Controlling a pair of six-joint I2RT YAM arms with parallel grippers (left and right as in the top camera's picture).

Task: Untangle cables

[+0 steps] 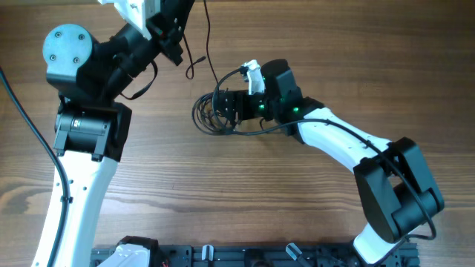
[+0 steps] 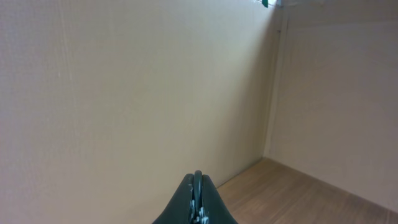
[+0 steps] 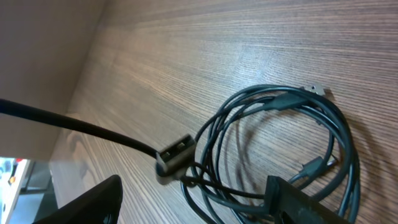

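The right claw point(image 3: 193, 183) is low over the table point(image 1: 297, 44), in the middle. It is open wide. Part of the coil point(image 3: 349, 163) of cables lies below the open claw, but nothing is pinched. One cable point(image 3: 74, 124) leads away from the coil, and its plug point(image 3: 175, 151) lies just beside the loops. Farther back, the left claw point(image 2: 198, 199) is up in the air, shut tight, facing a wall point(image 2: 124, 93). I cannot tell if it holds anything.

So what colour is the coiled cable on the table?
Black, slightly greenish sheen; the coiled cable shows best in the right wrist view.
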